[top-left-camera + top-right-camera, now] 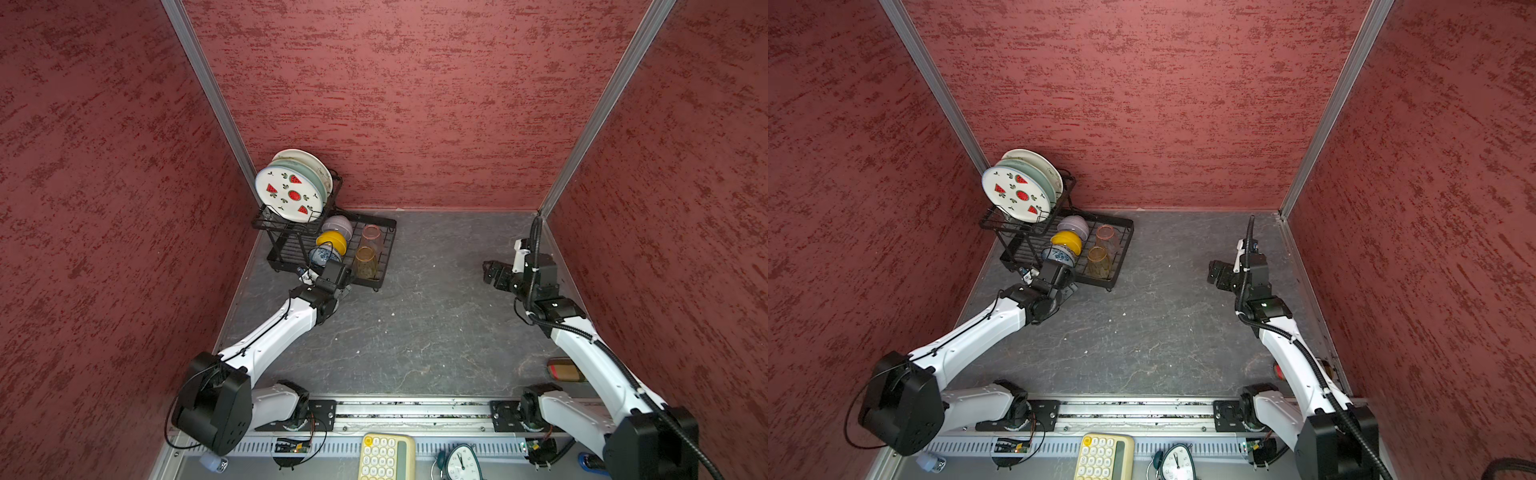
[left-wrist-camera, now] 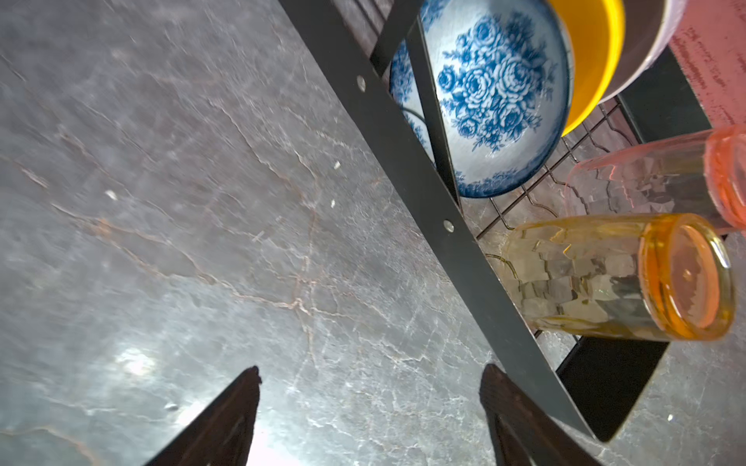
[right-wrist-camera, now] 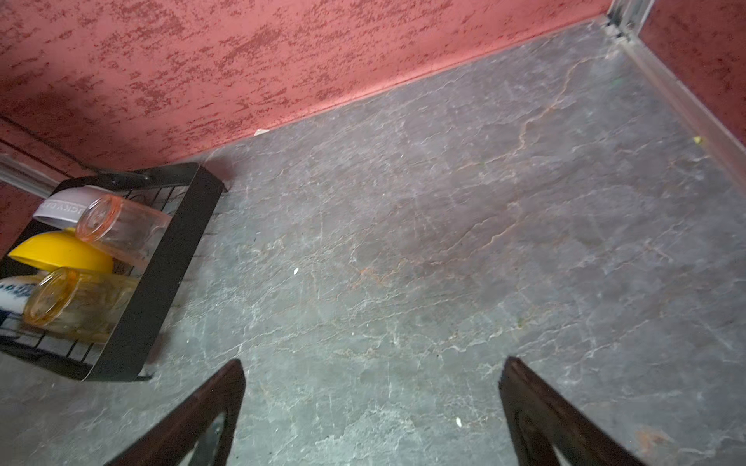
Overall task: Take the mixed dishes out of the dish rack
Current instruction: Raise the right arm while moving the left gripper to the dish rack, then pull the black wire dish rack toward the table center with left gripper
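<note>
The black wire dish rack [image 1: 388,237] stands in the back left corner. Its tall basket holds three upright plates: watermelon-print [image 1: 290,195] in front, pale green [image 1: 322,183] behind it, cream [image 1: 307,160] at the back. On the flat tray lie a lavender bowl [image 1: 337,226], a yellow bowl [image 1: 331,241], a blue-white bowl [image 2: 492,92], a pink tumbler [image 1: 371,237] and an amber tumbler [image 2: 617,278]. My left gripper [image 2: 372,369] hangs open and empty over the table, just outside the rack's front rail [image 2: 403,161]. My right gripper [image 3: 373,361] is open and empty, far right of the rack.
Red textured walls close in three sides. Bare grey stone tabletop [image 1: 424,316] lies between the arms. A brown and red object [image 1: 565,370] sits by the right edge. A yellow keypad [image 1: 386,457] and a clock [image 1: 461,461] lie beyond the front rail.
</note>
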`<state>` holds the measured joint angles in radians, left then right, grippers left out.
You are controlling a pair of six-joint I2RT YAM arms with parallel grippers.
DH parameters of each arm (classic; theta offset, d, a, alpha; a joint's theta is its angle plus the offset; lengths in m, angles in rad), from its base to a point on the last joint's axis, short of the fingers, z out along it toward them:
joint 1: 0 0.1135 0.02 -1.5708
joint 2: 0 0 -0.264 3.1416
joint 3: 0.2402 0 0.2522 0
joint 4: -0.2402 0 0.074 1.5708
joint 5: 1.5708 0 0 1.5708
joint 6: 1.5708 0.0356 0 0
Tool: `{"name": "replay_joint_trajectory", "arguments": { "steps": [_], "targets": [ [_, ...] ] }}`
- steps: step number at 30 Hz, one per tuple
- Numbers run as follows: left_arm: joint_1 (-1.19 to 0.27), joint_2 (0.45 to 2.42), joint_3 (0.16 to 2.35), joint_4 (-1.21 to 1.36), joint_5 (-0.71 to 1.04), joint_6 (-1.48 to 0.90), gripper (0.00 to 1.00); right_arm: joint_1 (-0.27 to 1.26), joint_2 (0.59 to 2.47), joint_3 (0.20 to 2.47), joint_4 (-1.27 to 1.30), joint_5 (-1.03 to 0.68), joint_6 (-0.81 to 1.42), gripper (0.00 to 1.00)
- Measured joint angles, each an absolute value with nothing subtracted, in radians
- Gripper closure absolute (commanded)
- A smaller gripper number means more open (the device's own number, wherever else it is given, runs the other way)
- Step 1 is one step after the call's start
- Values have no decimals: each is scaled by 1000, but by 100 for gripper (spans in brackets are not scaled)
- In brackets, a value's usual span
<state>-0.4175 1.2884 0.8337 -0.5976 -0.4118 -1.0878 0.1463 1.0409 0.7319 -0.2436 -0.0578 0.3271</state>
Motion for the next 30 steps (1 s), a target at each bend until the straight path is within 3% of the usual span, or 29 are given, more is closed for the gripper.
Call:
{"name": "replay_joint_trajectory", "arguments": {
  "steps": [21, 24, 27, 30],
  "targets": [
    [-421, 1618, 1006, -389, -389, -1207, 34, 151, 953, 713, -321, -113, 364, 1],
    [-421, 1642, 1007, -385, -395, -1217, 37, 151, 953, 713, -321, -115, 367, 1],
    [-420, 1666, 1008, -383, -400, -1225, 48, 151, 953, 713, -322, -115, 368, 1],
    [-420, 1689, 1008, -379, -402, -1234, 49, 151, 953, 713, -324, -115, 370, 1]
  ]
}}
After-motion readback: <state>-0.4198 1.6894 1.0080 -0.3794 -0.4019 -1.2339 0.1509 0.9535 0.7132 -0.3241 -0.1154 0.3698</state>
